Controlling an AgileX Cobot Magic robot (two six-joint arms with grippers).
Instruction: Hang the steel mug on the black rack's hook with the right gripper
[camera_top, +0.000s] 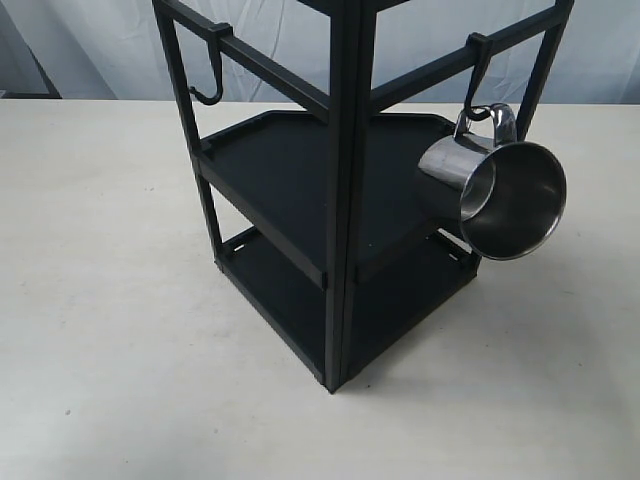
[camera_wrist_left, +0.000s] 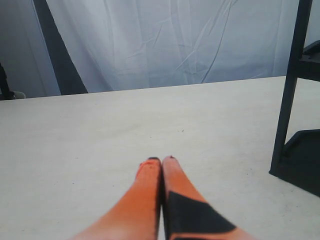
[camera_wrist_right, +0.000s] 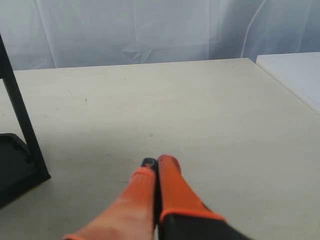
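The steel mug (camera_top: 495, 185) is seen hung by its handle from a hook (camera_top: 476, 75) on the black rack (camera_top: 340, 200). The pale table (camera_top: 100, 300) is backed by white drapery (camera_wrist_left: 175, 40). The right gripper (camera_wrist_right: 156, 162) and left gripper (camera_wrist_left: 161, 160) are clenched, seemingly on nothing.

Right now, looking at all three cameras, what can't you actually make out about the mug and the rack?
- Top of the black rack: cut off by the exterior view's upper edge.
- Steel mug: absent from both wrist views.
- Handle on its hook: the contact is too small to judge.
- Left gripper and right gripper: outside the exterior view.
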